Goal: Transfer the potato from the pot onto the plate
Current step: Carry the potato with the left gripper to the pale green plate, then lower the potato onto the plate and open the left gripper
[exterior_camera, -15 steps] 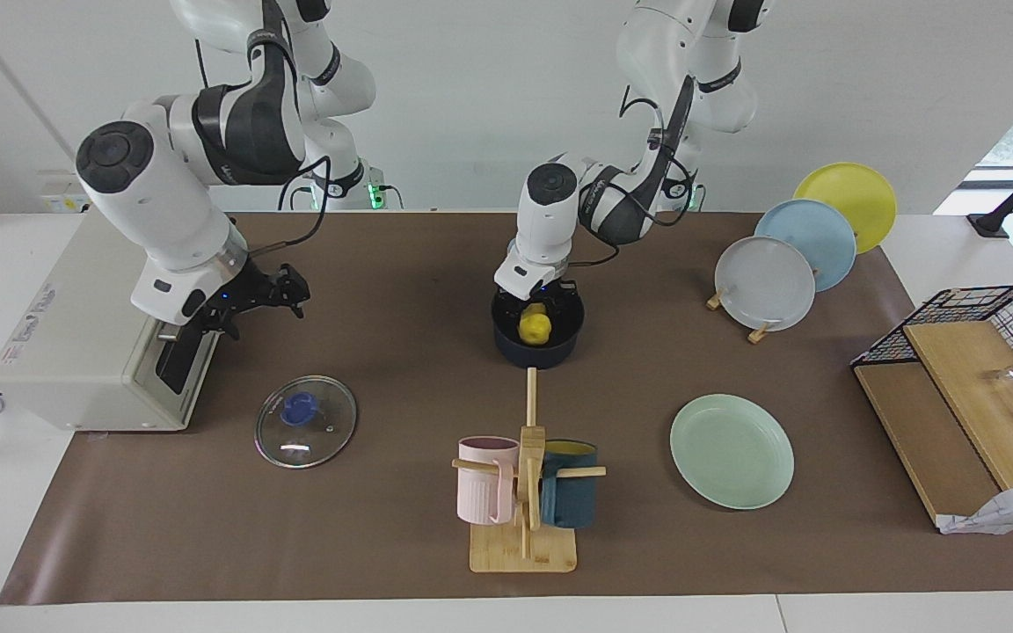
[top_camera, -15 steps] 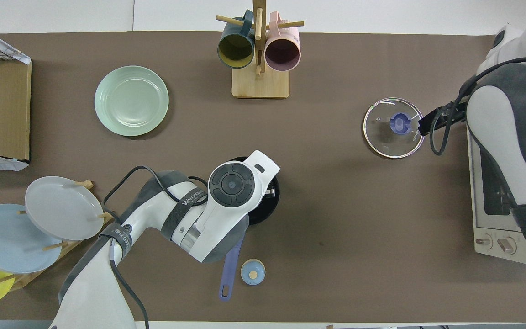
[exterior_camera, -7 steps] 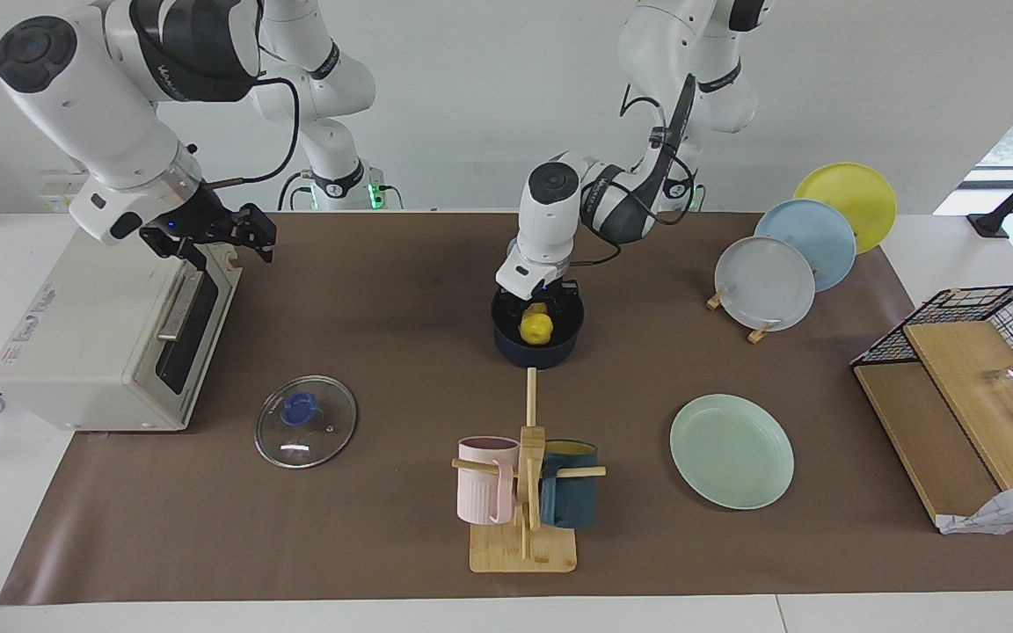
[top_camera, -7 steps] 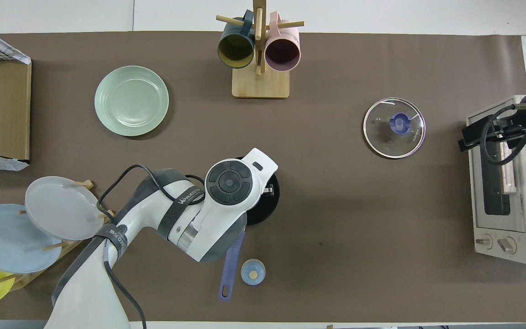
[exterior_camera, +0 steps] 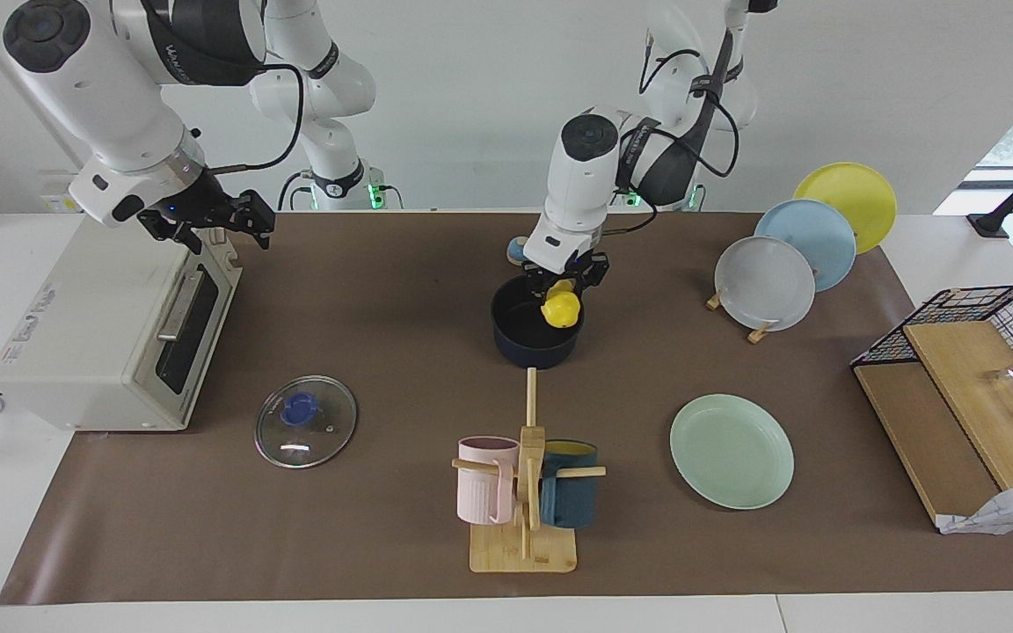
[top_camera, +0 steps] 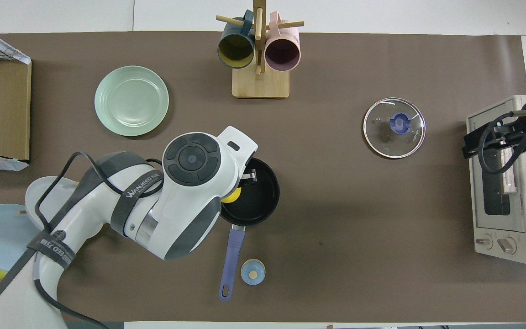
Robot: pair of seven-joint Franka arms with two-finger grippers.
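My left gripper (exterior_camera: 566,286) is shut on the yellow potato (exterior_camera: 560,309) and holds it up over the dark blue pot (exterior_camera: 531,345), above the rim at the left arm's side. In the overhead view only a sliver of the potato (top_camera: 232,198) shows under the left arm, over the pot (top_camera: 256,201), whose blue handle (top_camera: 229,265) points toward the robots. The mint-green plate (exterior_camera: 732,451) lies farther from the robots, toward the left arm's end; it also shows in the overhead view (top_camera: 131,100). My right gripper (exterior_camera: 207,221) hangs over the toaster oven.
A glass lid (exterior_camera: 305,420) lies toward the right arm's end beside the toaster oven (exterior_camera: 102,325). A mug rack (exterior_camera: 524,492) stands farther from the robots than the pot. A plate rack (exterior_camera: 788,255) and a wire basket (exterior_camera: 972,378) are at the left arm's end. A small blue knob (top_camera: 252,272) lies by the handle.
My left gripper has lifted the potato out of the pot and shifted toward the left arm's end. My right arm has risen from beside the lid to over the toaster oven.
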